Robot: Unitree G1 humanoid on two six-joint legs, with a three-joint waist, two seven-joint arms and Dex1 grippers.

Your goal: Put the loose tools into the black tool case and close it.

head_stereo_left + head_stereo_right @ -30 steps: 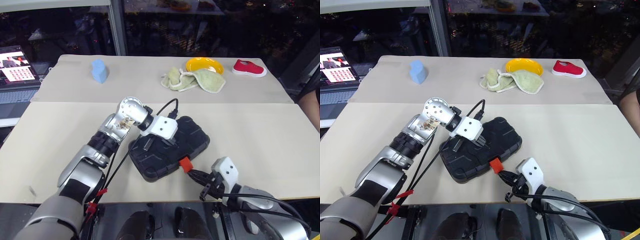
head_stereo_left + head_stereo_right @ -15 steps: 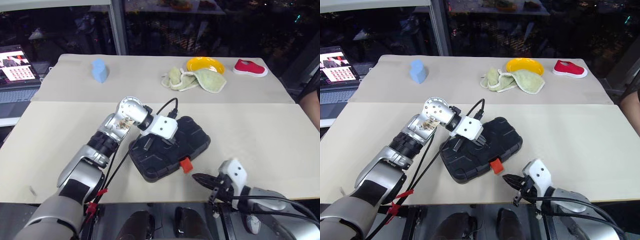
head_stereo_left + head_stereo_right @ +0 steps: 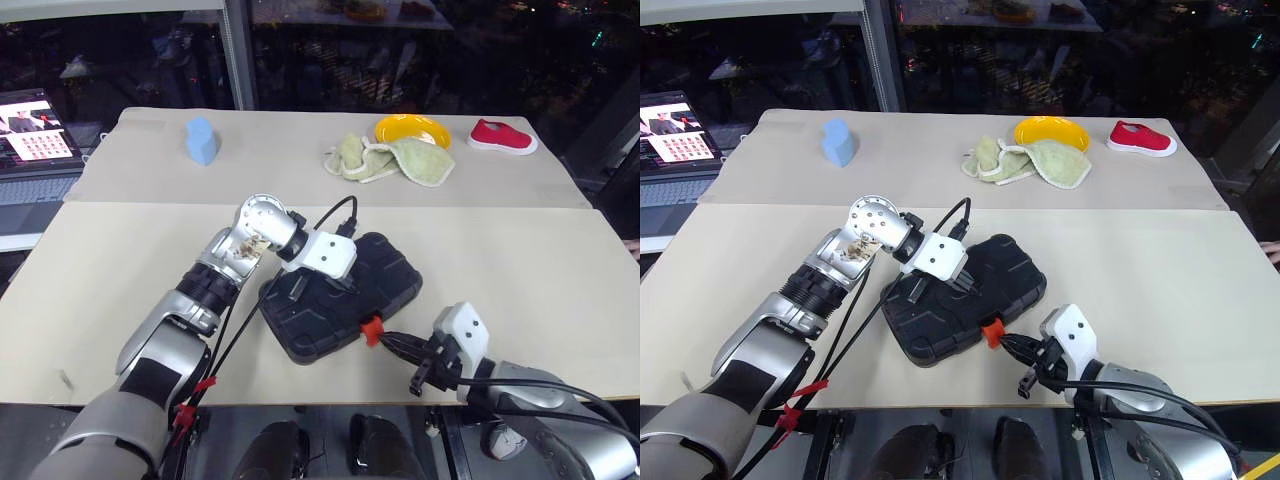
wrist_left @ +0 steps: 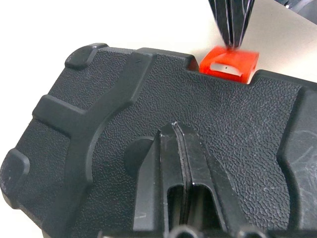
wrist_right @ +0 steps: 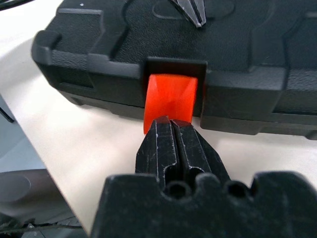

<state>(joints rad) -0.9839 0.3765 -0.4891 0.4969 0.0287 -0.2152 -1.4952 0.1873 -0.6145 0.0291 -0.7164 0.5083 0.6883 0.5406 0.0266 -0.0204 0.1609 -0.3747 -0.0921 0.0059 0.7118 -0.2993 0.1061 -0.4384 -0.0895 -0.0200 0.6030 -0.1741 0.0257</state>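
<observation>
Table (image 3: 520, 270): beige top, and we are working near its front edge; the far half is carrying a blue block (image 3: 201, 140), a green cloth (image 3: 392, 160), a yellow plate (image 3: 411, 130) and a red shoe (image 3: 502, 136), all well apart from the work.

Black tool case (image 3: 340, 296): lying near the front edge with its ribbed lid down; we are seeing no loose tools on the table, so we are judging them to be already inside.

Left gripper (image 3: 296, 288): 2 black fingers pressed together with nothing between them, resting on the lid and, in our reading, pinning the case so it cannot slide.

Right gripper (image 3: 1012, 346): fingers likewise pressed together and empty, their tip touching or just short of the latch from the table-edge side.

Orange latch (image 5: 170, 100): on the case's front wall, tilting outward from its notch, so we are taking it as not yet snapped home.

Step in hand: we are fastening the latch, the last part of closing the case. Next move, as we are judging it: pushing the latch flat into the notch with the right fingertips while the left is bearing down, taking care that the tip is not slipping off sideways.
</observation>
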